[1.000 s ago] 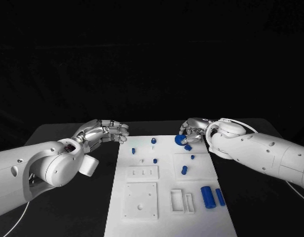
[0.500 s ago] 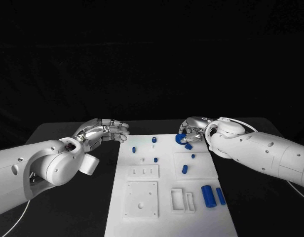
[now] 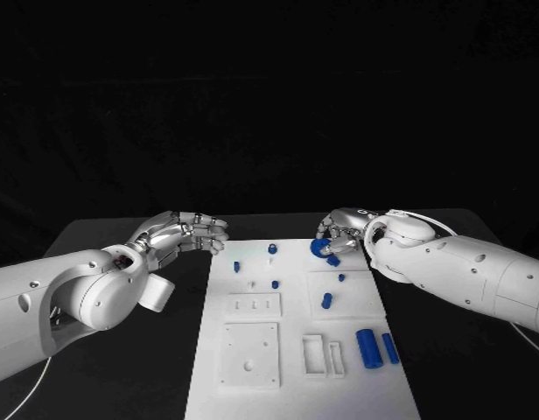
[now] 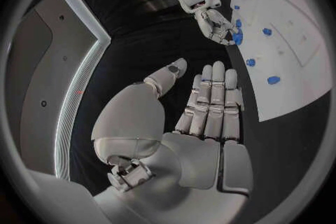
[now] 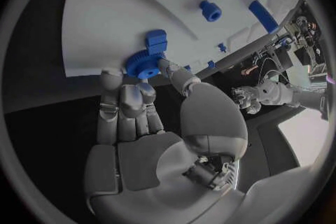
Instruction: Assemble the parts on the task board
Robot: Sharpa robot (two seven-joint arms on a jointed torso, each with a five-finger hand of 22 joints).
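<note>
The right hand (image 3: 343, 229) grips a blue gear (image 3: 320, 248) at the far right corner of the task board (image 3: 297, 367), pinching its toothed rim between fingertips with a small blue part (image 3: 332, 261) just beside it. The step in hand looks like seating or lifting this gear at its place on the board. To do it well, the hand should keep the gear level, hold it by the rim so the centre stays free, and move straight along the axis of whatever peg or hole it mates with, without nudging the neighbouring piece.

The left hand (image 3: 184, 232) hangs over the black table just off the board's far left corner, holding nothing, its fingers apart.

The right wrist view shows what the head view hides: the gear's teeth (image 5: 143, 63), the fingertips (image 5: 112, 79) touching its edge, and a blocky blue piece (image 5: 156, 38) right against it; whether the gear rests on the board or is raised is hard to tell. The left wrist view shows that hand's fingers (image 4: 213, 102) extended side by side with an empty palm
</note>
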